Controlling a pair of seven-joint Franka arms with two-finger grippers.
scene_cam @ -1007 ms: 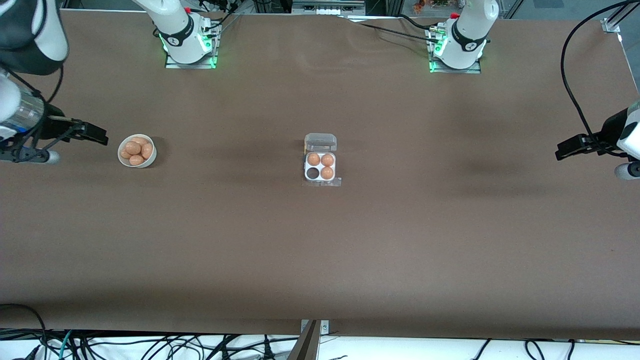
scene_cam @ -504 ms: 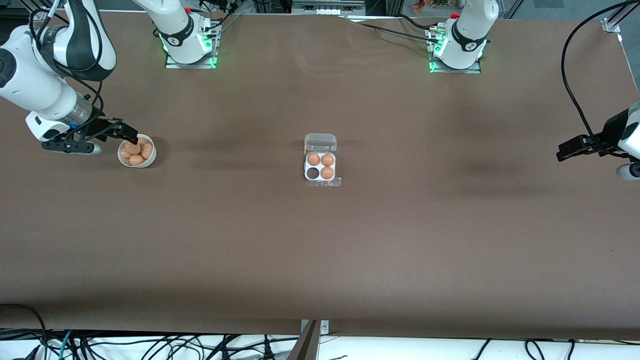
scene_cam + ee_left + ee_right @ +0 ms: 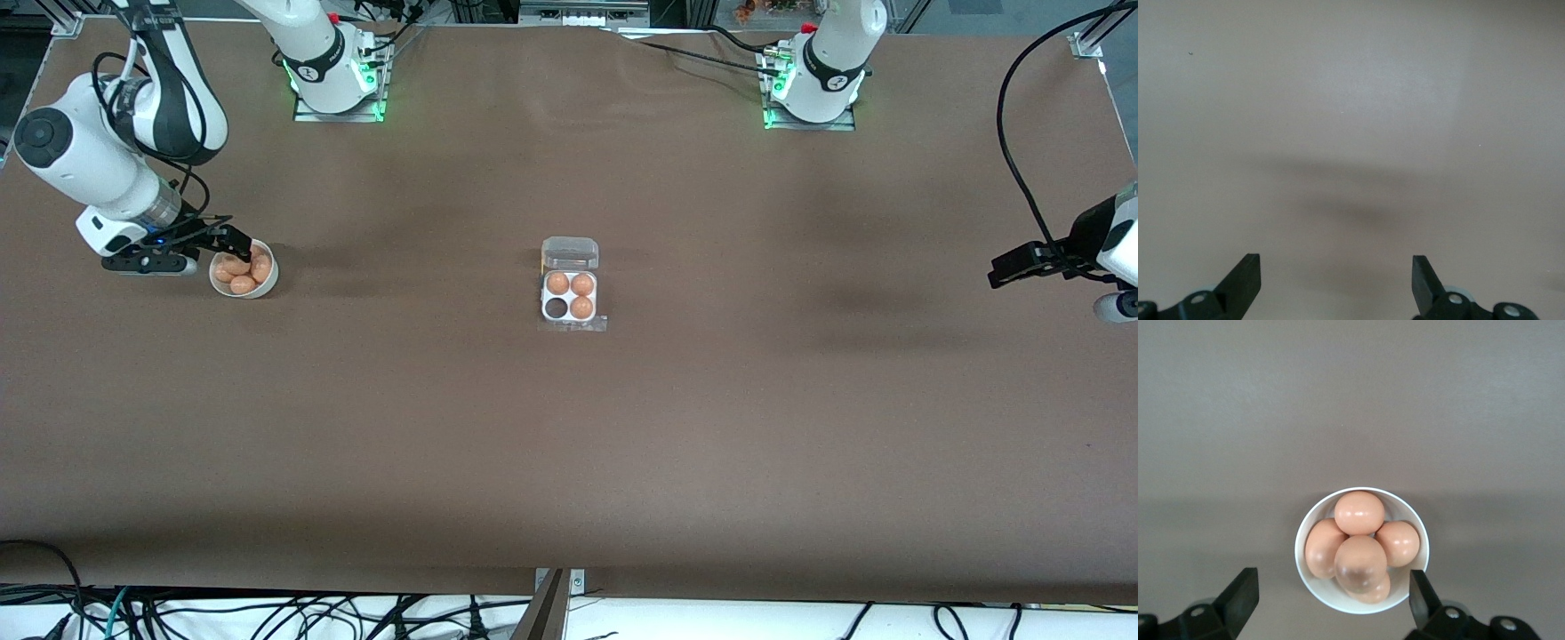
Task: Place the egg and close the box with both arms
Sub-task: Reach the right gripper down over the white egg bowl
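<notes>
Right arm's black two-finger gripper [image 3: 238, 242] has swung in over the round white bowl [image 3: 1313, 583] of orange-brown eggs [image 3: 1359, 512], fingers spread. Left gripper [image 3: 1336, 283] waits open over bare table. White four-cell carton [image 3: 569, 298], clear lid up, mid-table, one cell empty. Risk: piled eggs touch, so closing may nudge neighbours or slip.

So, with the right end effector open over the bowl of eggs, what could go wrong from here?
1. The eggs lie heaped and touching in the bowl, so the open right end effector could nudge neighbours or grip two.
2. The box has one empty cell, nearest the front camera beside three filled ones; a poor drop could knock those.
3. The left end effector waits open over bare table, apart from the upright lid.
</notes>
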